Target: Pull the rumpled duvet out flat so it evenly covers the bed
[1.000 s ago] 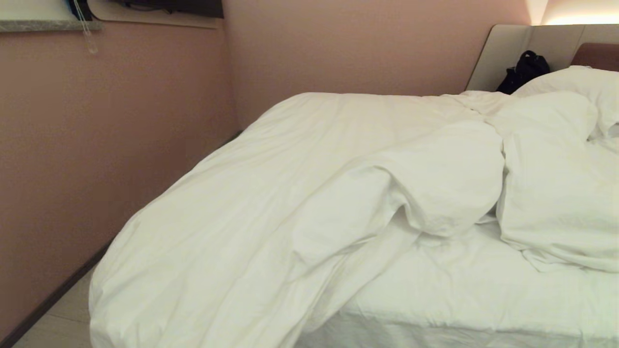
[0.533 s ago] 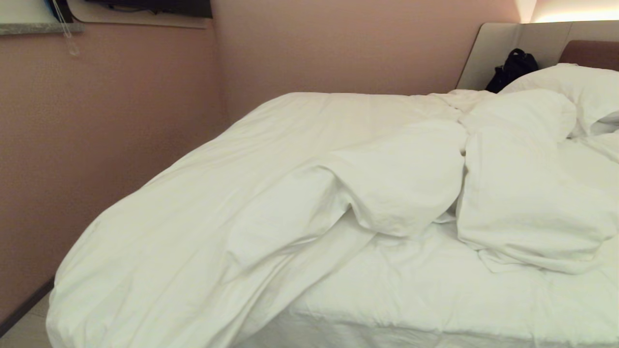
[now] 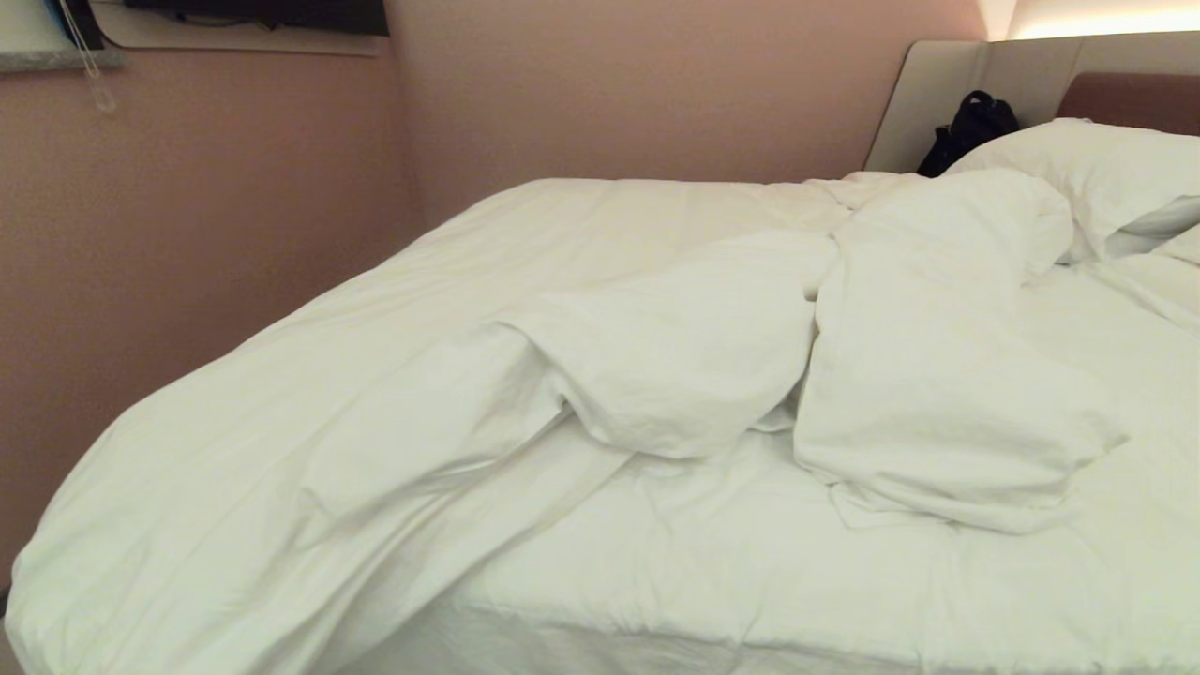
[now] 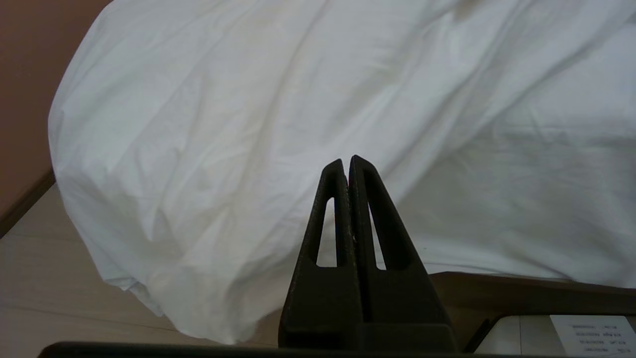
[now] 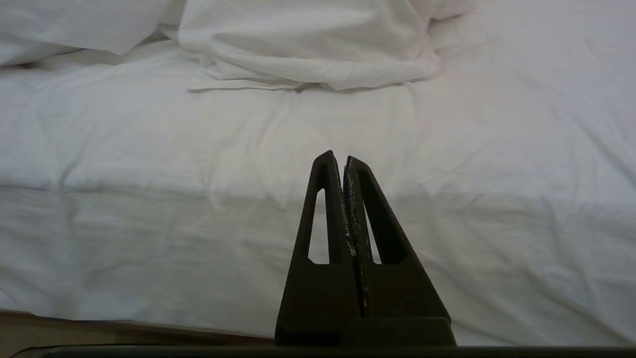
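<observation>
While bunched, duvet (image 4: 223, 129) beyond left pincer (image 4: 346, 160).

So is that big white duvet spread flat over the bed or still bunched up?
Bunched up. The duvet is heaped in folds along the far side, one corner hanging over the bed's end, and the bare sheet shows nearest the camera.
</observation>
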Available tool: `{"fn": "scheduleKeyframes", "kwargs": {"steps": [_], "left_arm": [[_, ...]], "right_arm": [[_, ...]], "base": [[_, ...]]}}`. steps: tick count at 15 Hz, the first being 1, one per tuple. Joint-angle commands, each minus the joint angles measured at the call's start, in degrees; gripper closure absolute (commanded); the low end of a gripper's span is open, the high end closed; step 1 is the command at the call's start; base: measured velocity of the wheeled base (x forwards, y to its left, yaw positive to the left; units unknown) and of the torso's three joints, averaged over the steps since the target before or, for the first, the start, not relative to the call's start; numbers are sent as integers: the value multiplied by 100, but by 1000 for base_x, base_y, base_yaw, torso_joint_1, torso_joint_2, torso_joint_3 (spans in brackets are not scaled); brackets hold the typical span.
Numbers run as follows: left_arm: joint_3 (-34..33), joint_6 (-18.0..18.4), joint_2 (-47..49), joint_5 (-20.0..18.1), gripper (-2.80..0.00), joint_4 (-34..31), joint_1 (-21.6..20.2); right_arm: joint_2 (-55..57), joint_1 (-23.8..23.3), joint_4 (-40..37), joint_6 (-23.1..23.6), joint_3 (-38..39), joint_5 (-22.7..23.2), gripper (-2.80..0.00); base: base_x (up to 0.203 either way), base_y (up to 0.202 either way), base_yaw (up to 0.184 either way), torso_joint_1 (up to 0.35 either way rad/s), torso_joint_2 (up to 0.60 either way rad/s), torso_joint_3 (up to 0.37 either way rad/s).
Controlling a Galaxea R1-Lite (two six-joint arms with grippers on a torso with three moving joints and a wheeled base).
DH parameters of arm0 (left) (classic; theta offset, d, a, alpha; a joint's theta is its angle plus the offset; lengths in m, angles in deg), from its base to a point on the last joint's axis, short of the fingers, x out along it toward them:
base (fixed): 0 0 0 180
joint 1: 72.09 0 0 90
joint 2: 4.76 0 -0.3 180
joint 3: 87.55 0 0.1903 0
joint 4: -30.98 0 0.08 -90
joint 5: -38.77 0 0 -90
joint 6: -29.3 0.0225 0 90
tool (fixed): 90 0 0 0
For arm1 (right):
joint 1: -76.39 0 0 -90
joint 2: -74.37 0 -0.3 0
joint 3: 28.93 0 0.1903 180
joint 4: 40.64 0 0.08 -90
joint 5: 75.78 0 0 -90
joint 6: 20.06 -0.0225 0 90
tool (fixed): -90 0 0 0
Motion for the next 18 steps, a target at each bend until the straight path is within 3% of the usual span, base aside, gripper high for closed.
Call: {"fn": "scheduleKeyframes", "kwargs": {"steps": [1, 7, 12, 18], "left_arm": [[1, -6, 5, 1, 0, -5, 3], [1, 3, 4, 1, 0, -5, 3], [1, -24, 6, -8, 0, -5, 3], [1, 3, -2, 1, 0, -5, 3]], "right_arm": [[7, -4, 6, 0, 0, 0, 0], [7, -4, 6, 0, 0, 0, 0], [7, -4, 6, 0, 0, 0, 0], [7, -4, 6, 0, 0, 0, 0]], "base": [[0, -84, -3, -2, 7, -2], [0, 0, 0, 0, 0, 0], [-153, 0, 0, 5, 2, 2], [0, 0, 0, 0, 0, 0]]}}
